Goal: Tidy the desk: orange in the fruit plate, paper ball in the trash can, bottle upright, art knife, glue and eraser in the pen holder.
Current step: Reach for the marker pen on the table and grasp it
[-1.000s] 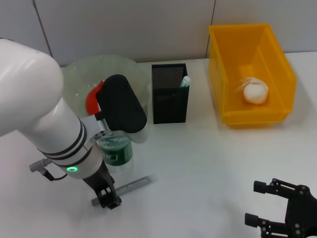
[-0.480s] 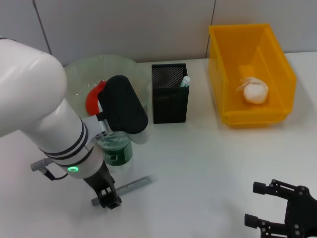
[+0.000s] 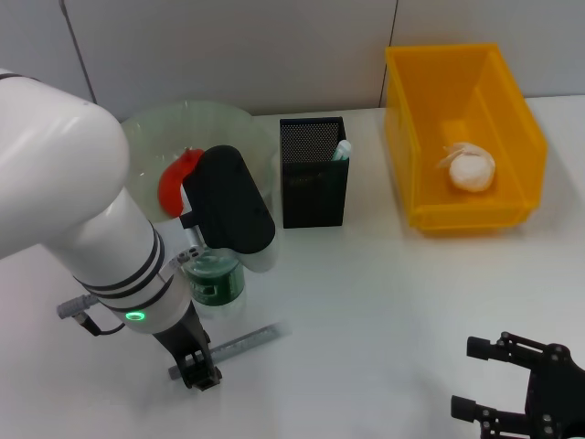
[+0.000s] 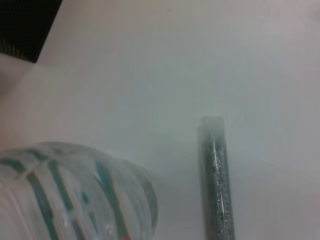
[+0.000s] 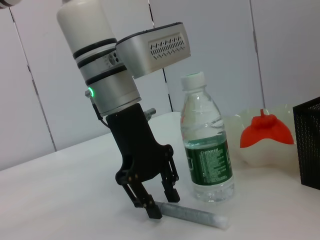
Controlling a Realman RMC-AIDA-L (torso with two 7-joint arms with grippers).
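**Background elements.** A plain white surface (image 3: 366, 302) fills the lower part of the head view and runs back to a pale grey panelled wall (image 3: 228, 46). Two dark vertical seams, a left seam (image 3: 78, 46) and a right seam (image 3: 395, 18), divide the wall. Seen close from the left wrist, the surface appears unmarked, though the focus is soft.

You will find no readable text here: the bottle (image 5: 206, 145) carries a green label (image 5: 209, 165) with white print, but its words cannot be made out.
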